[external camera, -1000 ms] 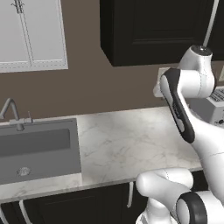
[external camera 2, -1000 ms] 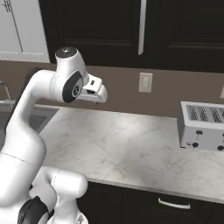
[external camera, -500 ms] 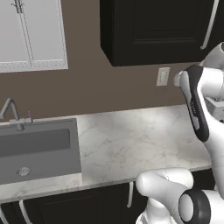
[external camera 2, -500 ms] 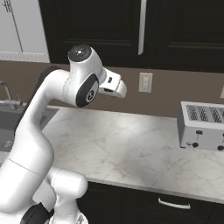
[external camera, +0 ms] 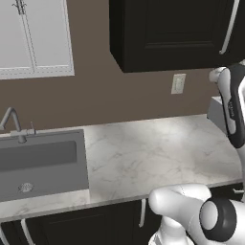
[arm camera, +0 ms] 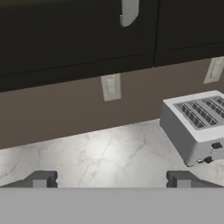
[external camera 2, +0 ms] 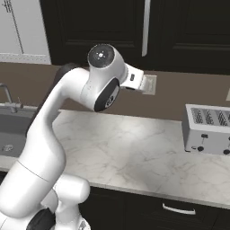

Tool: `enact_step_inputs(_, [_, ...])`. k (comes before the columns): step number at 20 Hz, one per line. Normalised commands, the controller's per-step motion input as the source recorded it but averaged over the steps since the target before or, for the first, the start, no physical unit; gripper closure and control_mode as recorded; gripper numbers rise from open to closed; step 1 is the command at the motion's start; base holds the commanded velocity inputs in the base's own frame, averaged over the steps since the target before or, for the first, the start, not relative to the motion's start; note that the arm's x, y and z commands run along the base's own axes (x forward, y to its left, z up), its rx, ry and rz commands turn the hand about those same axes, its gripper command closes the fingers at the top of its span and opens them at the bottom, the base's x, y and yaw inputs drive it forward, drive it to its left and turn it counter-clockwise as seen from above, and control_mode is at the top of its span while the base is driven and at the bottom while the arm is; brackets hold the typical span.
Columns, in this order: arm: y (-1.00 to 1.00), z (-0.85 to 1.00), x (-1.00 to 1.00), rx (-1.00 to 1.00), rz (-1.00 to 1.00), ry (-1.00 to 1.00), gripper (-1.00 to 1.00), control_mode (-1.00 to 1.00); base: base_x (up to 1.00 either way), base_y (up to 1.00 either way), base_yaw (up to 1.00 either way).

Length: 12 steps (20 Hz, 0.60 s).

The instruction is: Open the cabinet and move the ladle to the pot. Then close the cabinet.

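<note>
Your gripper [arm camera: 111, 178] hangs with jaws spread wide, empty, above the marble counter [arm camera: 100, 153]; the toaster [arm camera: 194, 124] sits to its right, and beyond, up on the wall, the cabinet [arm camera: 65, 30] stands closed, handle [arm camera: 129, 11] overhead

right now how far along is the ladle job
Nothing looks done yet. The black cabinet is shut, its silver handle untouched. In hand: the gripper is open and empty in the hand view, looking over the counter toward the handle, with the toaster to one side. Left: open the door, move the ladle to the pot, close up.
</note>
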Motion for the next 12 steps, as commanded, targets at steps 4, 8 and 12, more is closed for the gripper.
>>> enact_step_inputs(4, [-0.23, 0.54, 0.09, 0.02, 0.00, -0.10, -1.00, -1.00, 0.00, 0.00, 0.00])
enact_step_inputs(8, [-0.18, 0.57, 0.08, 0.00, 0.00, -0.08, -1.00, -1.00, 0.00, 0.00, 0.00])
enact_step_inputs(12, [-0.06, 0.53, 0.08, 0.00, 0.00, -0.08, -1.00, -1.00, 0.00, 0.00, 0.00])
